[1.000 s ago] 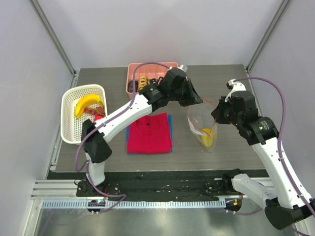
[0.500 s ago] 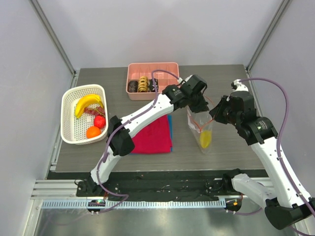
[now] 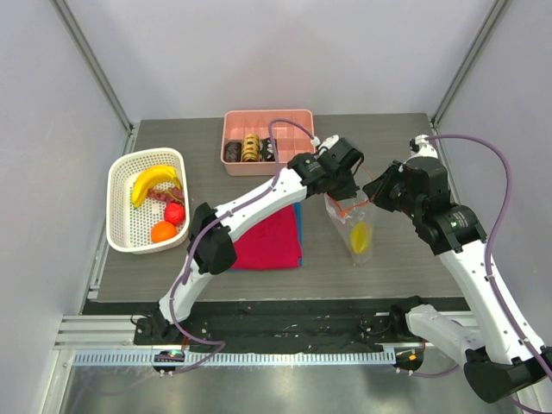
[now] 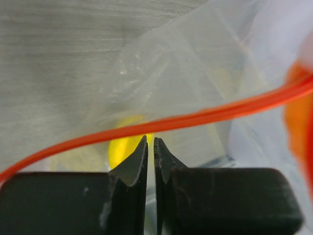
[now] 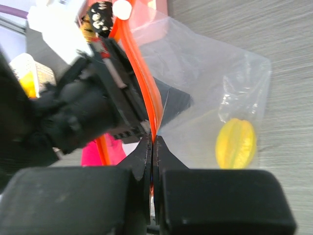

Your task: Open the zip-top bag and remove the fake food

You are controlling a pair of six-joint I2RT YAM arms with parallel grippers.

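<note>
Top: bag is upright over the surface, just right of the red shirt. Its top edge is pinched by the right hand; the left hand reaches into its mouth. One yellow fruit sits low inside. Banana, red fruit and orange ball are in the white basket.
Left wrist: left hand is nearly closed, empty, inside the bag's mouth. The orange zip strip crosses just past the tips, with the yellow fruit behind.
Right wrist: right hand is clamped on the zip strip. The yellow fruit is at the bag bottom.
</note>
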